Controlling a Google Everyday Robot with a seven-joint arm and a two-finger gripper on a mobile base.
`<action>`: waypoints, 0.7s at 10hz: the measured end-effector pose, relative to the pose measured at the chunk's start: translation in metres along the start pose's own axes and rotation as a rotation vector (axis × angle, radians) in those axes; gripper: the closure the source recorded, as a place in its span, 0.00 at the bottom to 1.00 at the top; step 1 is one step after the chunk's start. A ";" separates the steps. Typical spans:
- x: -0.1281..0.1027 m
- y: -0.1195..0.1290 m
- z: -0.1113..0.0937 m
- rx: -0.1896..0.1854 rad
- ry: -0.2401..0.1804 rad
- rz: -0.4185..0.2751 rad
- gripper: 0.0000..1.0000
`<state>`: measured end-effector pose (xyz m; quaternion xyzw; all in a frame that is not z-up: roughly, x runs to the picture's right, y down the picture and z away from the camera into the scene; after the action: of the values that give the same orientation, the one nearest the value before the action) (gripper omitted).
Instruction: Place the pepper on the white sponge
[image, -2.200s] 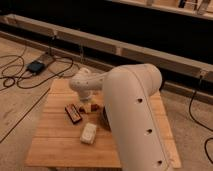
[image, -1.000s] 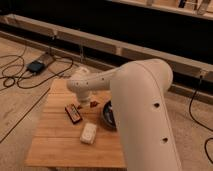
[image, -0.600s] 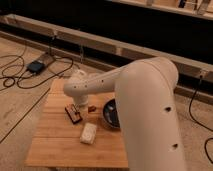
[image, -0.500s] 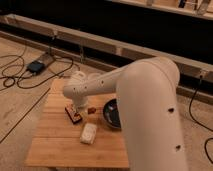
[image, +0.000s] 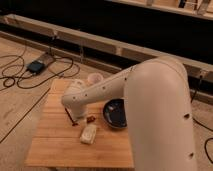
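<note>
My jaws hang low just left of the dark bowl; clenched or released, I cannot tell. The sponge (image: 89, 134) lies just nearer, keeping the carry short.

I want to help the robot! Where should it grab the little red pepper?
Probably across its narrow middle, coming straight down from above. The gripper has the dark bowl close on one side and the white sponge just nearer the camera, so sideways looks crowded. The red piece in view is on the gripper itself.
</note>
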<state>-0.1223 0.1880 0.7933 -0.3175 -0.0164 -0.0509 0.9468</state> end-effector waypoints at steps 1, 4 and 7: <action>0.000 0.007 0.000 -0.006 -0.001 0.002 1.00; 0.002 0.026 0.002 -0.027 -0.008 0.012 1.00; 0.002 0.037 0.004 -0.046 -0.012 0.017 0.91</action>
<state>-0.1164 0.2195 0.7743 -0.3396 -0.0183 -0.0412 0.9395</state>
